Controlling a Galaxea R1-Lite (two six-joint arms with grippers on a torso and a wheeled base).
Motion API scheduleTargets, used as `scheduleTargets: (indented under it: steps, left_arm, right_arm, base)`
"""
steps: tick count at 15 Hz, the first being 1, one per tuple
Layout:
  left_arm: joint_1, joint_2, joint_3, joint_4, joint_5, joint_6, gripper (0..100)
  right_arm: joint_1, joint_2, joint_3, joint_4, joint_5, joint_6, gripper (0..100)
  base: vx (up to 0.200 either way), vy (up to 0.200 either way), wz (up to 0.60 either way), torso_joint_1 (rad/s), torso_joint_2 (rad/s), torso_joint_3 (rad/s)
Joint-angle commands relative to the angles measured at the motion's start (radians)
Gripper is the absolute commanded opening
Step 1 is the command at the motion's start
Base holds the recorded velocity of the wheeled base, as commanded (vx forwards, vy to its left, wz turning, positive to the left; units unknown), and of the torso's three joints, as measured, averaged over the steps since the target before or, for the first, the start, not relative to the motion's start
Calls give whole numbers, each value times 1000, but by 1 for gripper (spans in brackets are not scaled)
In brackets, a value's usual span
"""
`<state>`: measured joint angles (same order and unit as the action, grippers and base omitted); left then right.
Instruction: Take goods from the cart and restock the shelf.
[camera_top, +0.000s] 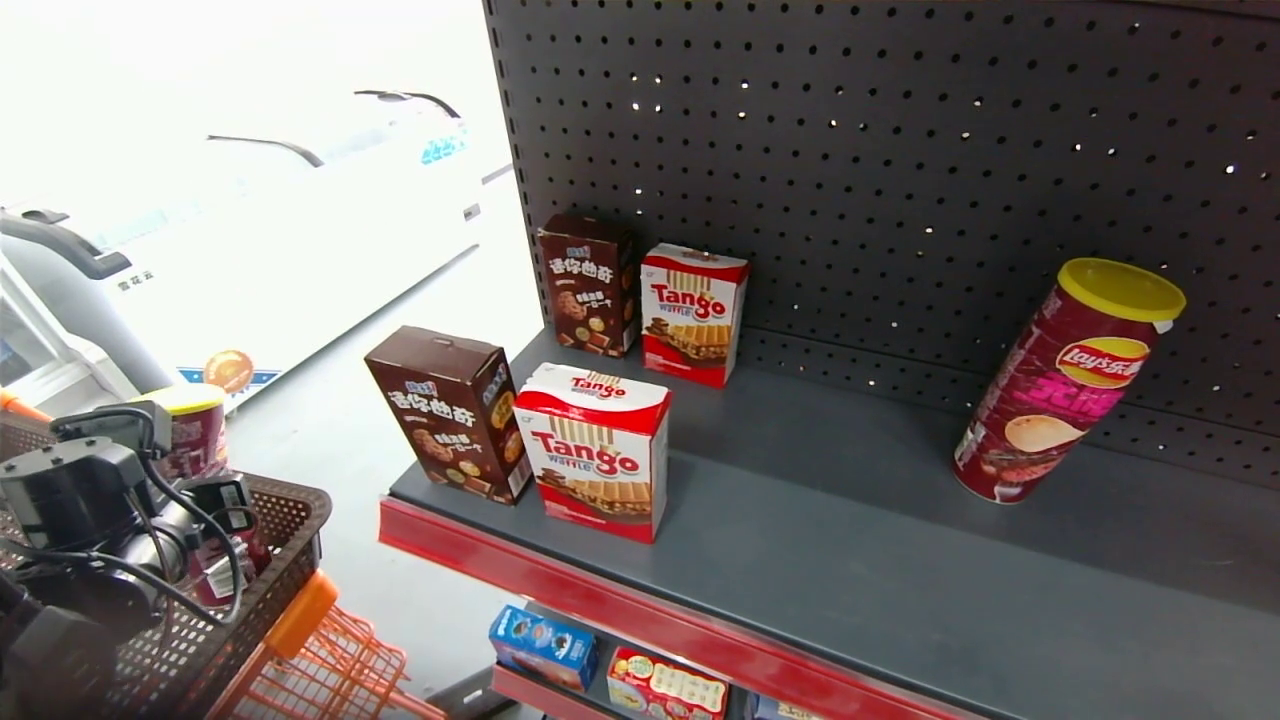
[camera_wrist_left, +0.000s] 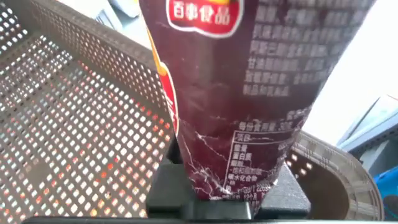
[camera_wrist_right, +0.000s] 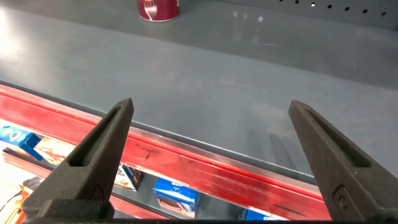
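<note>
A dark red chips can (camera_wrist_left: 242, 93) with a yellow lid stands in the brown mesh basket (camera_wrist_left: 74, 124) of the cart. My left gripper (camera_wrist_left: 227, 193) is shut on its lower part. In the head view the same can (camera_top: 195, 435) and the left gripper (camera_top: 222, 510) sit at the lower left, inside the basket (camera_top: 290, 520). A second chips can (camera_top: 1060, 385) stands on the grey shelf (camera_top: 850, 540) at the right, in front of the pegboard. My right gripper (camera_wrist_right: 211, 155) hangs open over the shelf's red front edge, with nothing between its fingers.
Two red-and-white wafer boxes (camera_top: 600, 450) (camera_top: 692, 312) and two brown cookie boxes (camera_top: 450, 410) (camera_top: 588, 283) stand at the shelf's left end. Bare shelf lies between them and the standing can. Small packs (camera_top: 545, 645) sit on the lower shelf. The orange cart frame (camera_top: 340, 660) is below the basket.
</note>
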<state>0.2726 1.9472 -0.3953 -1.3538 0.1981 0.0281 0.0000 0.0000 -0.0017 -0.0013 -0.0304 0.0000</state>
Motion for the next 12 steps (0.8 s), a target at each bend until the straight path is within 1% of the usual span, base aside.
scheduleTargets:
  steps: [1,2,3,4,5,6,7,8,10,11,12]
  left_arm:
    - [-9,-53,-22,-4,-2,12,0]
    - [-21,-80,-27,7,-3,24,0]
    - [-35,-126,-45,47,-3,32,0]
    - [-53,-225,-92,159,-11,32,0]
    - [-65,-306,-132,277,-55,32,0]
    - [-65,-398,-166,401,-115,32,0]
    - [-69,-462,-195,493,-158,33,0]
    - [-70,-507,-227,533,-172,38,0]
    - [-72,-534,-264,547,-189,41,0]
    - [-76,-565,-264,553,-198,39,0]
    - [-96,-610,-263,599,-204,39,0]
  right_arm:
    - [0,0,0,0,0,0,100]
    - [0,0,0,0,0,0,100]
    - [0,0,0,0,0,0,100]
    - [0,0,0,0,0,0,100]
    - [0,0,0,0,1,0,100]
    - [0,0,0,0,0,0,100]
    - [0,0,0,0,0,0,100]
    - [0,0,0,0,1,0,100]
    - [0,0,0,0,0,0,100]
    - [0,0,0,0,0,0,100]
    - [0,0,0,0,1,0,100]
  base:
    - [0,0,0,0,0,0]
    - [0,0,0,0,0,0]
    - [0,0,0,0,0,0]
    - [0,0,0,0,0,0]
    - [0,0,0,0,0,0]
    - [0,0,0,0,0,0]
    - [0,0,0,0,0,0]
    - [0,0,0,0,0,0]
    - [0,0,0,0,0,0]
    - [0,0,0,0,0,0]
    - [0,0,0,0,0,0]
